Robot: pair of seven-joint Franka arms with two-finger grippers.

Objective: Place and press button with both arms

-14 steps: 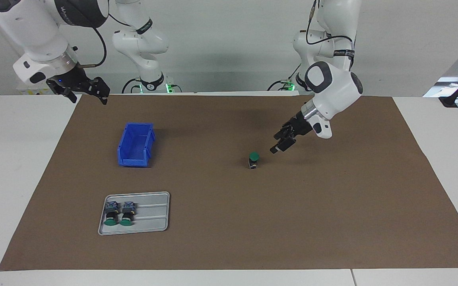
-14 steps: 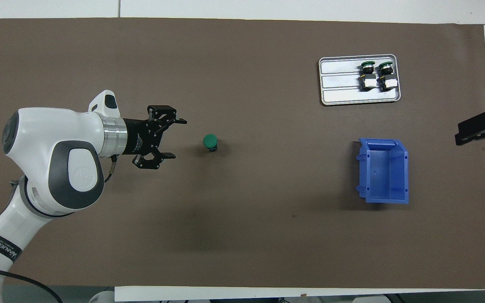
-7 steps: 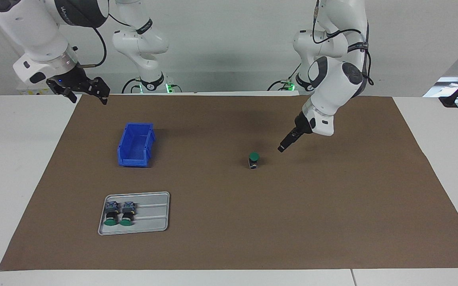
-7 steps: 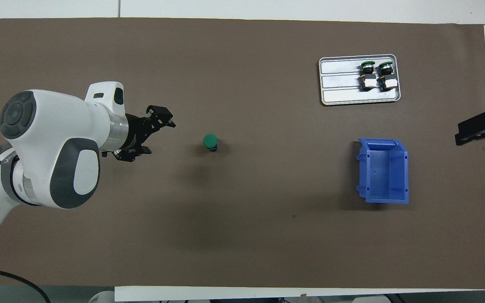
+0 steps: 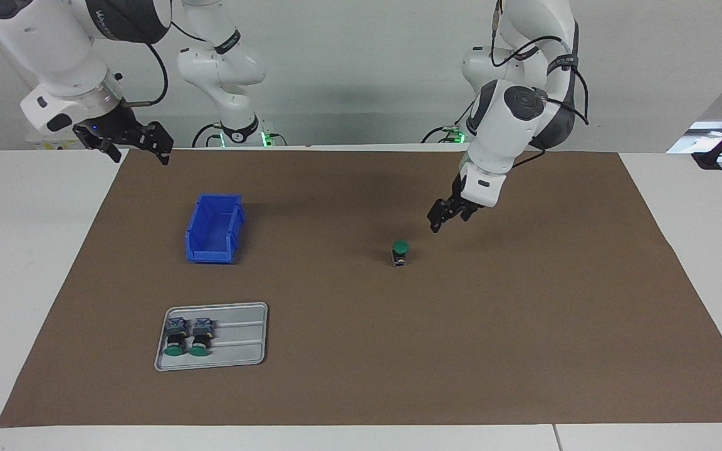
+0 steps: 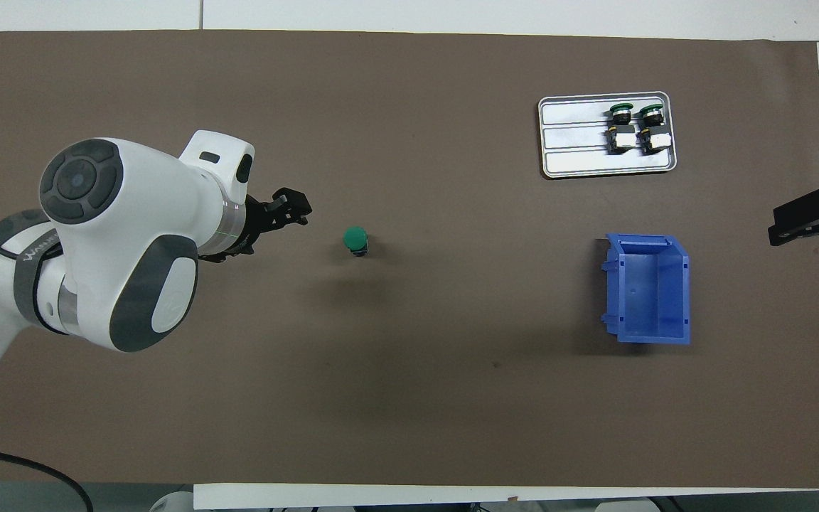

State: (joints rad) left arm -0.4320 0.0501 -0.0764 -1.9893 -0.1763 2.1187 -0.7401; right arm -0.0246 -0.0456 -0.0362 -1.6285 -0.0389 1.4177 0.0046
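One button [image 5: 400,252] [image 6: 356,240] stands upright on the brown mat, green cap up, with nothing touching it. My left gripper [image 5: 447,219] [image 6: 290,215] hangs open and empty a little above the mat, beside the button toward the left arm's end of the table, fingers angled down toward it. Over the middle of the mat's short edge at the right arm's end, my right gripper [image 5: 138,152] [image 6: 786,226] waits in the air, open and empty.
A grey metal tray [image 5: 242,341] [image 6: 573,135] holds two more green-capped buttons [image 5: 187,335] [image 6: 635,126] lying on their sides, toward the right arm's end. A blue bin [image 5: 214,228] [image 6: 648,288] stands nearer to the robots than the tray. The lower parts of my two arms stand at the back.
The left arm's wrist has swung round and risen, turning the open gripper about its axis beside the button. The button and the right arm have not moved.
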